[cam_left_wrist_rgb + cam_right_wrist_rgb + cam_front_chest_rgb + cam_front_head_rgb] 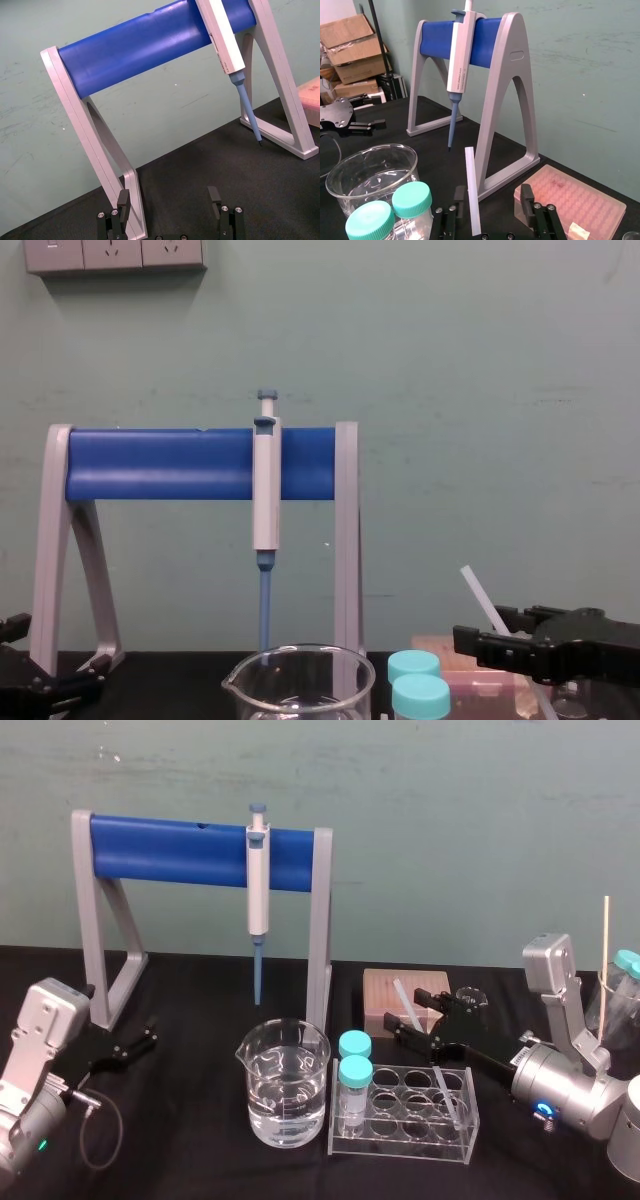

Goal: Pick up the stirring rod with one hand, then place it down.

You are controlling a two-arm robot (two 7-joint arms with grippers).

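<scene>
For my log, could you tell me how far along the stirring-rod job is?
Done: the right gripper is at the stirring rod, which leans in the tube rack. In hand: its open fingers straddle the rod, unclamped. Left, it seems: close, lift, set down. The left gripper idles open by the pipette stand.

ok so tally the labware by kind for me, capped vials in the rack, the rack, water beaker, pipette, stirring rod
teal-capped vials: 2
tube rack: 1
water beaker: 1
pipette: 1
stirring rod: 1
total: 6
</scene>
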